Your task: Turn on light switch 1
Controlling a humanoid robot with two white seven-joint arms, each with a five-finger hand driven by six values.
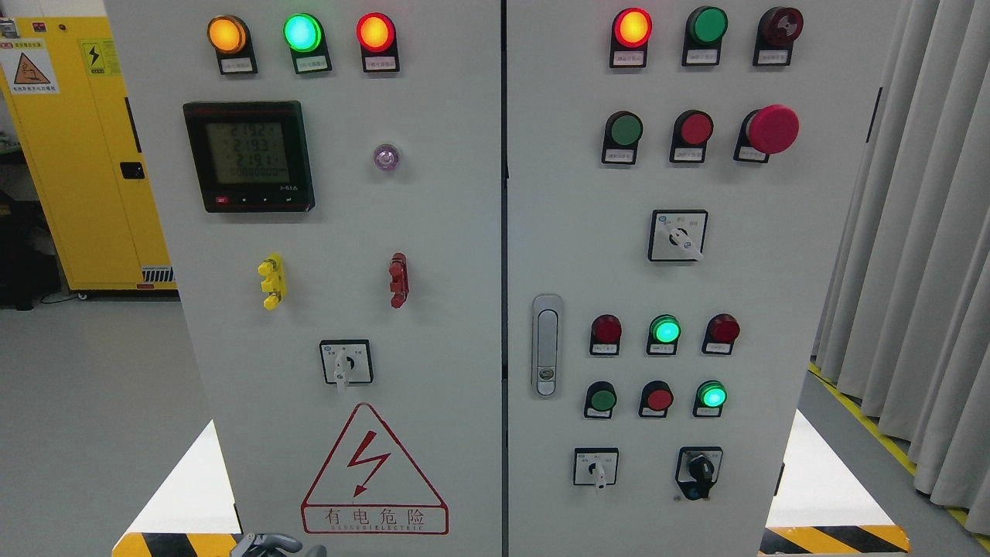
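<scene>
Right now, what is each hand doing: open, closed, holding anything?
Left hand: only a grey sliver shows at the bottom edge; open or closed cannot be told.
Right hand: not in view.

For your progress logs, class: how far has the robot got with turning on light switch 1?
Nothing looks done: no hand touches the control cabinet. In hand: only grey fingers show at the bottom edge, left of middle, below every control. Left: reach up and operate the switch; which control is switch 1 cannot be told.
</scene>
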